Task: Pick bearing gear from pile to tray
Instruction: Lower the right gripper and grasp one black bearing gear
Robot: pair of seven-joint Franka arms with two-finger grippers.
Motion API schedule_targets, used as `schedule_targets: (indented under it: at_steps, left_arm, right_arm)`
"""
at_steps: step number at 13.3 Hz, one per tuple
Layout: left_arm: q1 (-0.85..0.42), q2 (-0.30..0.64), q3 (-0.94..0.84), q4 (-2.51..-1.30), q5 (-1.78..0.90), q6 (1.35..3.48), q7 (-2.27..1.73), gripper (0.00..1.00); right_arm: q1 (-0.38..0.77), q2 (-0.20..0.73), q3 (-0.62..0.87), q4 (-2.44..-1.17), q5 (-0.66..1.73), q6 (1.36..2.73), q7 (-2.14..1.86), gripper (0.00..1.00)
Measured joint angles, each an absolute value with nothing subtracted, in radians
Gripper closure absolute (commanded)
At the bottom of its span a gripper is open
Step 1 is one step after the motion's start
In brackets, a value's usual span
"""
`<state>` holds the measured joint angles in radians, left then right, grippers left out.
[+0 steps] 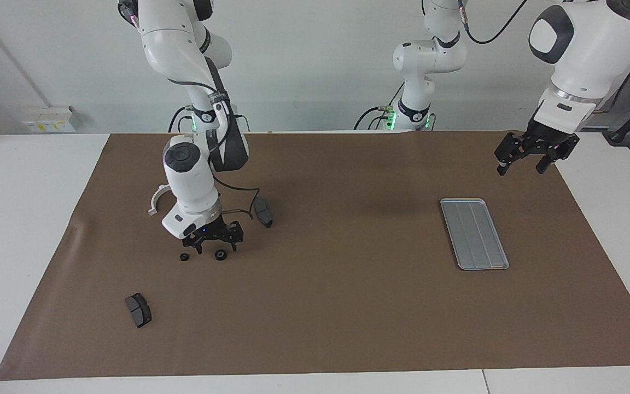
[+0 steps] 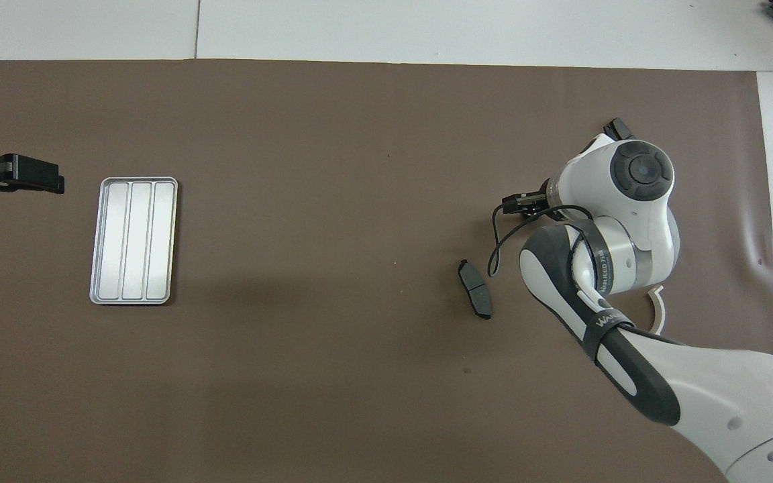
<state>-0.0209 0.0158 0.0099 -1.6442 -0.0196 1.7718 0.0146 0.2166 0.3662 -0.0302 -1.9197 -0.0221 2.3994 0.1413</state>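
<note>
Right claw (image 1: 217, 247) hangs open low over a black gear (image 1: 220, 254), its neighbour (image 1: 184, 256) just beside, so an off-centre close could flick either away.

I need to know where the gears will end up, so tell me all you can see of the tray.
The tray is a flat, silver-grey rectangle that looks like metal, with rounded corners, a low raised rim and lengthwise grooves splitting it into three strips. It lies flat on the brown mat toward the left arm's end of the table. Nothing lies in it and nothing touches it.
</note>
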Motion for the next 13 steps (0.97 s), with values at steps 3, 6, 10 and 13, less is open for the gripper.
schedule_targets:
  at_steps: [3, 6, 10, 13]
  left_arm:
    - [-0.021, 0.016, 0.010, -1.644, -0.020, 1.772, 0.015, 0.00]
    - [-0.021, 0.016, 0.010, -1.644, -0.020, 1.772, 0.015, 0.00]
    - [-0.021, 0.016, 0.010, -1.644, -0.020, 1.772, 0.015, 0.00]
    - [-0.021, 0.016, 0.010, -1.644, -0.020, 1.772, 0.015, 0.00]
  right_arm:
    - [0.217, 0.383, -0.030, -1.920, -0.022, 2.409, 0.141, 0.09]
    - [0.217, 0.399, -0.030, -1.920, -0.022, 2.419, 0.141, 0.22]
    - [0.217, 0.402, -0.030, -1.924, -0.022, 2.419, 0.141, 0.31]
    - [0.217, 0.402, -0.030, -1.932, -0.022, 2.419, 0.141, 0.37]
